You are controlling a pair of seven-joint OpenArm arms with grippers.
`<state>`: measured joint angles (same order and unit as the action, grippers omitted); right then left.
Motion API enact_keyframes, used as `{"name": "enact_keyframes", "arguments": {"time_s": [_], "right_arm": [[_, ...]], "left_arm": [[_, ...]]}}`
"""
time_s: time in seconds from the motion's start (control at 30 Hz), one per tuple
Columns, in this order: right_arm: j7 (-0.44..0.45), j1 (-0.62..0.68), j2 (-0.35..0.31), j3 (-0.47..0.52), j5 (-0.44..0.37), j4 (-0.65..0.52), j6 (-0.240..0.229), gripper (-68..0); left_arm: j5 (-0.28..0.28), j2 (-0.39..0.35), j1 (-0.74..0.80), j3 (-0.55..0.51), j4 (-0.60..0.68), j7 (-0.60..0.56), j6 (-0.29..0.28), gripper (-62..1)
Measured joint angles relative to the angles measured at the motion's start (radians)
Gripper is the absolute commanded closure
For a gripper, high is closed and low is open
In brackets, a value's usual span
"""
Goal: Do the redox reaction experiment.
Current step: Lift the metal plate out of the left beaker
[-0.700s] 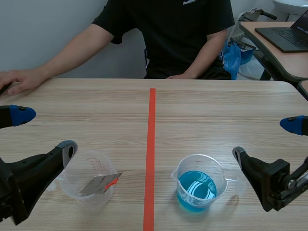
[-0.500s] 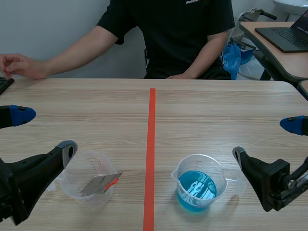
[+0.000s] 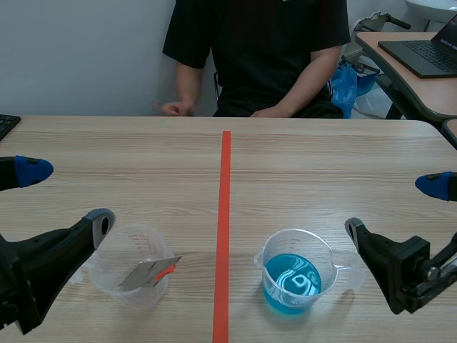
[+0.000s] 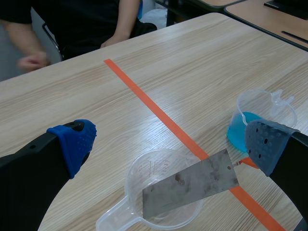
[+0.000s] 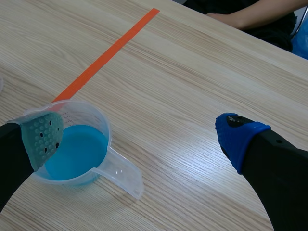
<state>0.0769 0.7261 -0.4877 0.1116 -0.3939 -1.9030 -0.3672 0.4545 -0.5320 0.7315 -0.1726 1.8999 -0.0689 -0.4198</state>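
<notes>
Left gripper [image 3: 66, 196]: low at table's near left, fingers spread wide, empty; clear beaker [image 3: 136, 261] holding a tilted grey metal plate [image 3: 146, 273] stands just ahead. Right gripper [image 3: 393, 207]: low, fingers spread, empty, beside the blue-liquid beaker [image 3: 294, 275].

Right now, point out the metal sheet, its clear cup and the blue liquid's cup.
metal sheet [image 4: 190, 185], left wrist view, middle of its grey face.
clear cup [image 4: 113, 217], left wrist view, on its handle.
blue liquid's cup [image 5: 120, 172], right wrist view, on its handle.
</notes>
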Motion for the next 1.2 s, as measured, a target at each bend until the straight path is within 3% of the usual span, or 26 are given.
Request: {"name": "enact_keyframes", "arguments": {"time_s": [0.6, 0.97, 1.2], "right_arm": [[0.000, 0.000, 0.000, 0.000, 0.000, 0.000, 0.000, -67.9], [0.000, 0.000, 0.000, 0.000, 0.000, 0.000, 0.000, -67.9], [0.000, -0.015, 0.000, 0.000, 0.000, 0.000, -0.016, -67.9]], "left_arm": [[0.000, 0.000, 0.000, 0.000, 0.000, 0.000, -0.001, -62.3], [0.008, 0.000, 0.000, 0.000, 0.000, 0.000, -0.027, -62.3], [0.027, 0.000, 0.000, -0.066, 0.000, 0.000, -0.084, -62.3]]}}
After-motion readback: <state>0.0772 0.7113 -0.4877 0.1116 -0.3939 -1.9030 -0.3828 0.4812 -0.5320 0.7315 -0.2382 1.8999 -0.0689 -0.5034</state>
